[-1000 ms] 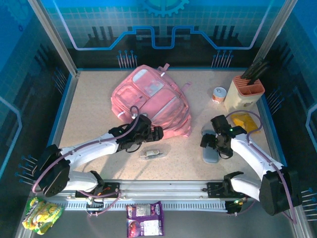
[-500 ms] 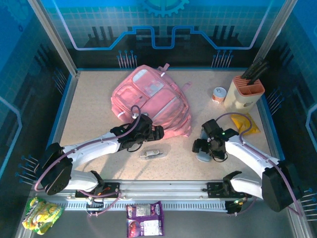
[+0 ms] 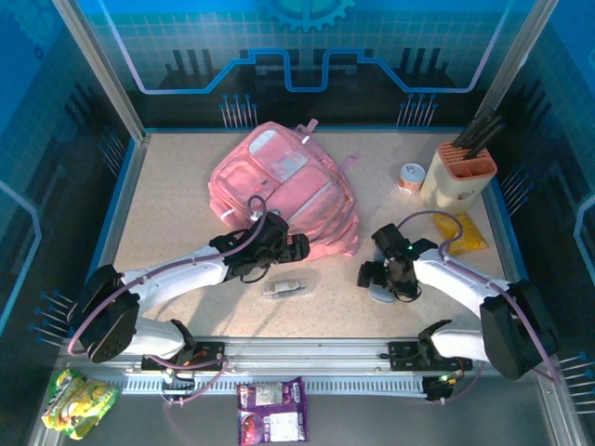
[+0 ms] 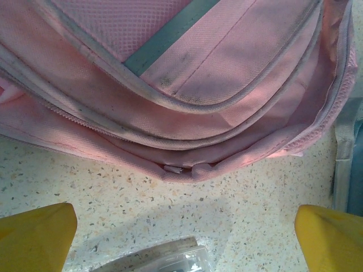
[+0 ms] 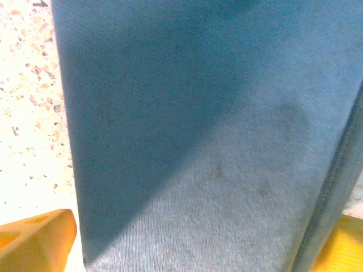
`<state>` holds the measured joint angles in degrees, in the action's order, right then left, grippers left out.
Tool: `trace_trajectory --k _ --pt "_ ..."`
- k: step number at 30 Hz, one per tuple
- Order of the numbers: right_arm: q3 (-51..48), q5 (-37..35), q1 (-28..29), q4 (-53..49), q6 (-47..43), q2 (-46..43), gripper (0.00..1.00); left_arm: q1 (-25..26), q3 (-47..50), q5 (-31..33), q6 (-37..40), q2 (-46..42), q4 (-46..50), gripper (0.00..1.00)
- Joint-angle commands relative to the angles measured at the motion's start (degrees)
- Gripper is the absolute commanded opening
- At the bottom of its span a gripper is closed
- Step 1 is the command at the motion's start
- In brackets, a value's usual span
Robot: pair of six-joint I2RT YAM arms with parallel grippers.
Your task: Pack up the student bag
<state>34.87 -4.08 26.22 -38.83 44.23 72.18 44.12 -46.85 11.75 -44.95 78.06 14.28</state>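
Pink student bag [image 3: 288, 181] lies flat at the far middle of the tabletop [image 3: 167, 223], front pockets up, same spot as a second ago. In the left wrist view its lower seam and zip lines [image 4: 198, 68] sit just ahead of the fingers.

Left gripper [image 3: 296, 249] hovers at the bag's near edge, barely shifted from before. Its yellow fingers [image 4: 34, 238] are spread wide with nothing between them, so it is released. A clear packet [image 3: 284, 288] lies on the tabletop just near of it, and its top edge shows low in the wrist view [image 4: 164, 258].

Right gripper [image 3: 383, 275] has slid left toward the bag since the earlier frame, and the blue-grey pouch [image 3: 379, 294] has come along with it. In the right wrist view the pouch [image 5: 215, 141] spans the gap, a yellow finger [image 5: 34, 238] at each side edge: open around the pouch. Pouch and bag are still apart.

The yellow packet [image 3: 460, 232], earlier partly under the right arm, now shows more. Cream-and-orange holder [image 3: 457, 177] and small tin [image 3: 410, 177] at far right are unchanged.
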Motion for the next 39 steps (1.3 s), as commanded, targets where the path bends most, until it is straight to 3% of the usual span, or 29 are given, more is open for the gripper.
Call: trace_trajectory --k 1,8,11,15,19,24,27,33,39 --pt "-0.46 -0.6 0.59 1.95 0.98 0.37 1.0 0.45 -1.84 0.73 0.49 -0.2 1.03 0.99" --pt "-0.84 -2.29 0.7 2.23 -0.73 -2.27 0.75 0.67 -4.67 1.36 2.73 0.78 4.14 0.99" --pt "-0.99 -2.34 0.9 2.45 -2.13 -3.68 0.7 0.66 -6.64 2.16 5.85 0.78 5.99 0.99" --pt "1.04 -2.27 0.8 -0.73 -3.85 -5.78 0.69 0.62 -11.5 6.06 12.41 1.23 10.69 0.99" --pt "3.01 -1.01 0.77 -3.27 -6.34 -9.24 0.71 0.62 -15.82 9.3 24.28 3.91 11.52 0.99" --pt "7.16 0.85 0.51 -7.05 -10.31 -11.4 0.73 0.67 -22.4 13.88 38.58 12.12 10.42 0.99" --pt "8.18 4.23 -0.99 -6.84 -11.41 -11.15 0.75 0.84 -25.58 13.48 44.94 17.0 9.09 0.99" --pt "9.82 9.37 -4.76 -7.55 -12.67 -9.47 0.75 1.19 -30.9 14.26 50.45 25.38 7.4 0.99" --pt "11.81 10.91 -7.38 -7.04 -14.52 -7.27 0.75 1.21 -37.08 19.64 53.12 34.88 6.57 0.98"
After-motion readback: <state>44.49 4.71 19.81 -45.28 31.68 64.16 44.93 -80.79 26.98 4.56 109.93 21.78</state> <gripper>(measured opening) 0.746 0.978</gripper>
